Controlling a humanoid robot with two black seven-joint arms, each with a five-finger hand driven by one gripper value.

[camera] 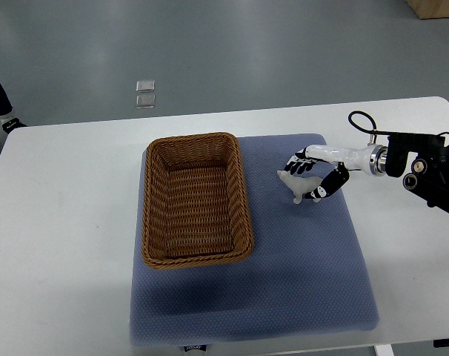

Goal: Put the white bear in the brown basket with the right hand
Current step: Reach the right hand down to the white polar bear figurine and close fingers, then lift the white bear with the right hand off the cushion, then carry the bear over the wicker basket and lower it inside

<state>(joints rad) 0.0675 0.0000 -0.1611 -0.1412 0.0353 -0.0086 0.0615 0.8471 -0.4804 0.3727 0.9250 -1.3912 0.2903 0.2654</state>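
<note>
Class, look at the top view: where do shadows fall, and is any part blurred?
Top view: sharp throughout; a soft shadow lies on the blue mat in front of the brown basket; faint shading under the right hand and white bear; no harsh glare.

Right hand [312, 176] grips white bear [294, 182] at frame centre-right, beside empty brown basket [197, 199] (both on a blue mat [298, 274])

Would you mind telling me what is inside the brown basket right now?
Nothing shows inside the brown basket: only its bare woven floor. The white bear stands outside it on the blue mat, held by the right hand.
</note>
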